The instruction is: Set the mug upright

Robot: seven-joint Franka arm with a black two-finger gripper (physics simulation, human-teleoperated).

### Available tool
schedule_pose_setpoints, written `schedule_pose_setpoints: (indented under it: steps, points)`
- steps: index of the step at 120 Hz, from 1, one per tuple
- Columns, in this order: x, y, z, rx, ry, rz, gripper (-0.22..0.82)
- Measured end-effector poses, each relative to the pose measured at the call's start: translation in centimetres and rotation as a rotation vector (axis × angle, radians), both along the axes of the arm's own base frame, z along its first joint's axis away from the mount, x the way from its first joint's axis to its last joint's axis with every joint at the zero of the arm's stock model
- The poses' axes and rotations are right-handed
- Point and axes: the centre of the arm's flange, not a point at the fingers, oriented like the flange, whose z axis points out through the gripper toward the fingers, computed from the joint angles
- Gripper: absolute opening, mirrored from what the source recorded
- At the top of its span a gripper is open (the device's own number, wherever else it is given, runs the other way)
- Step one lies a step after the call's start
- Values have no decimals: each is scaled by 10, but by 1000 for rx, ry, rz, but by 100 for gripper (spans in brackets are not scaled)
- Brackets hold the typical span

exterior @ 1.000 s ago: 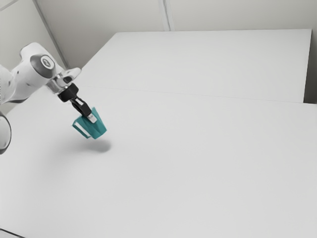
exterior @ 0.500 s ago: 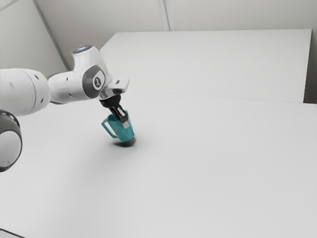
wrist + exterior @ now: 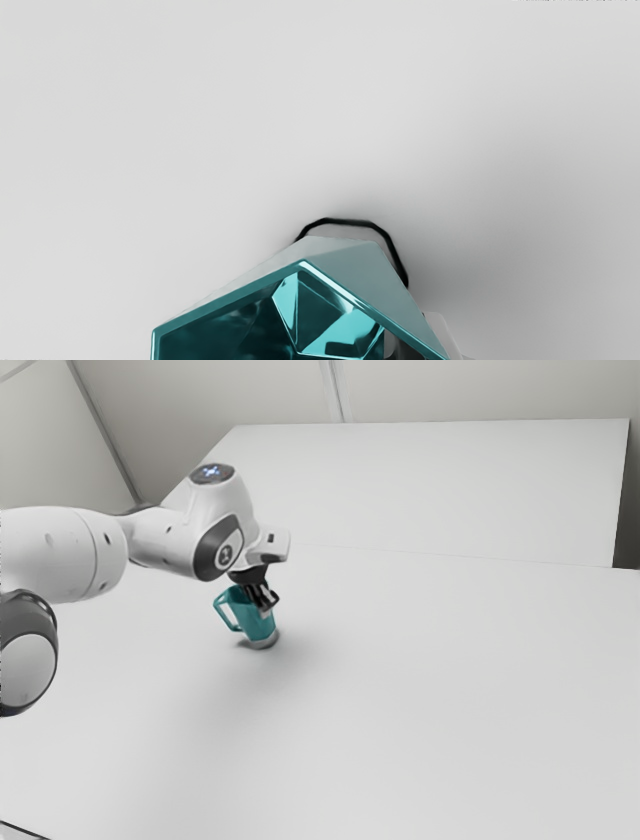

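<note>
Mug (image 3: 256, 627): slightly tilted, mouth up, base low over worktop (image 3: 450, 710); base contact unclear. Jaws (image 3: 263, 609): clamped on mug wall, opp. handle (image 3: 223, 615). Handle: on mug's side twd. ext. view's left. Arm (image 3: 165, 540): above mug.

From the exterior view's left, 1 white arm (image 3: 165, 542) reaches over the pale table (image 3: 430, 690), its black gripper (image 3: 265, 608) pinching 1 tilted teal mug (image 3: 254, 624), handle (image 3: 225, 610) toward that same side.
</note>
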Motion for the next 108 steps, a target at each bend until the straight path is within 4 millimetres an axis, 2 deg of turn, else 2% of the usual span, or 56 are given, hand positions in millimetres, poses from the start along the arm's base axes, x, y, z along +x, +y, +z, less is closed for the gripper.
schedule_pose_setpoints:
  steps: [12, 31, 52, 68, 87, 108]
  points:
    - [2, -1, -11, 1, 1, 37, -18]
    - [4, -1, -16, -1, -8, 84, -17]
    - [5, -2, -15, -9, -17, 113, 21]
    - [7, -3, -11, -13, -27, 124, 39]
    - [5, -2, 12, -28, -57, 133, 50]
    - [-7, 4, 76, -64, -113, 138, 56]
